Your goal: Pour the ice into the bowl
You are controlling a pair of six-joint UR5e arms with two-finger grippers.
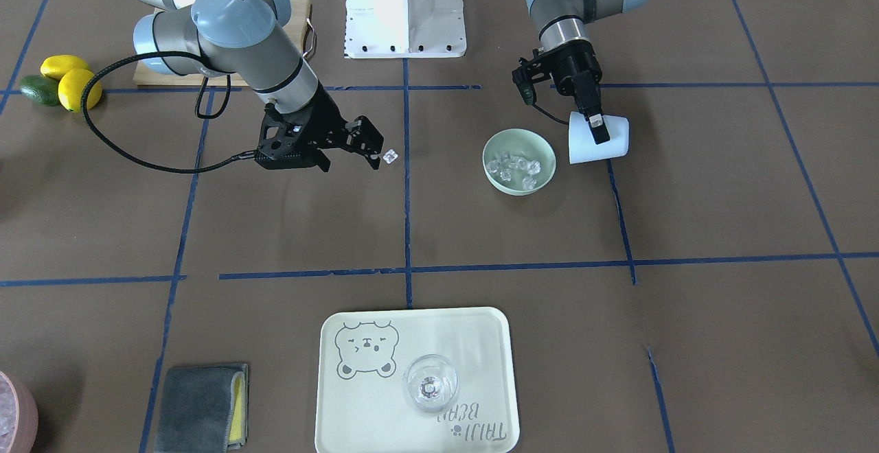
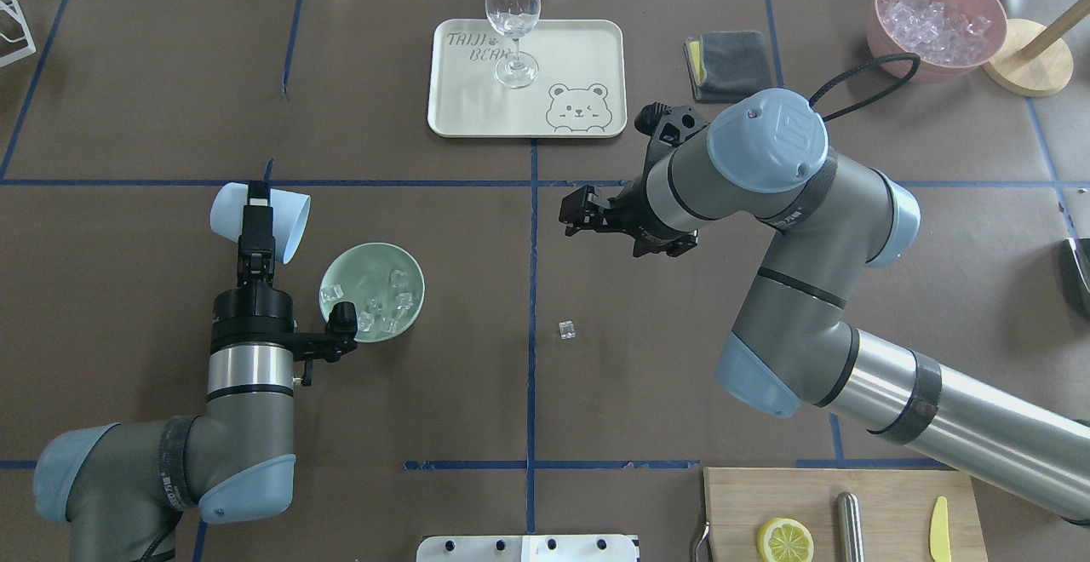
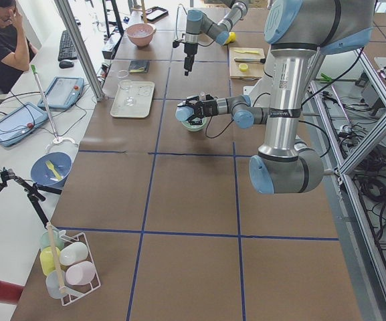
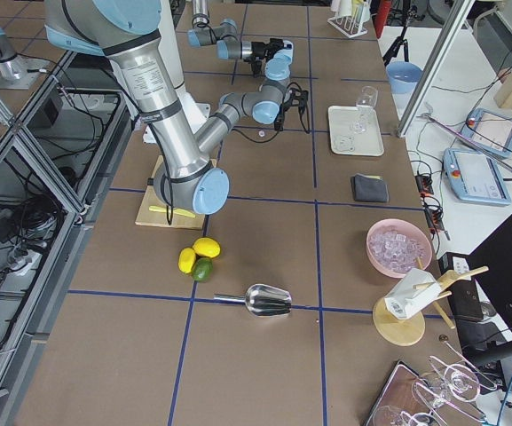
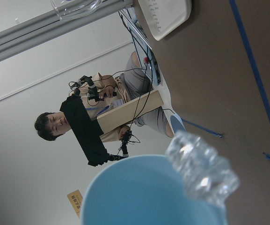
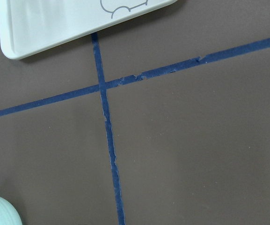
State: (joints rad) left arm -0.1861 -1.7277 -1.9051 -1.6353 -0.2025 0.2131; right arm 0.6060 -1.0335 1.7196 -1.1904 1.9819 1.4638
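The pale mint-green bowl [image 2: 372, 292] [image 1: 520, 161] stands on the table and holds several clear ice cubes [image 2: 387, 302] [image 1: 514, 165]. My left gripper [image 2: 256, 207] [image 1: 597, 127] is shut on the light blue cup [image 2: 261, 220] [image 1: 599, 139], which is held tipped on its side in the air, higher than the bowl's rim. In the left wrist view one ice cube [image 5: 202, 165] sits at the cup's rim [image 5: 139, 187]. A single ice cube [image 2: 566, 329] [image 1: 390, 156] lies on the table near the centre tape line. My right gripper [image 2: 577, 211] [image 1: 369, 143] is open and empty above the table, near that cube.
A cream tray [image 2: 477, 111] with a wine glass [image 2: 513, 21] stands at the far middle. A grey cloth [image 2: 729, 65] and a pink container of ice [image 2: 937, 21] are at the far right. A cutting board [image 2: 886, 515] lies near the robot's base. The bowl's rim shows in the right wrist view [image 6: 1, 211].
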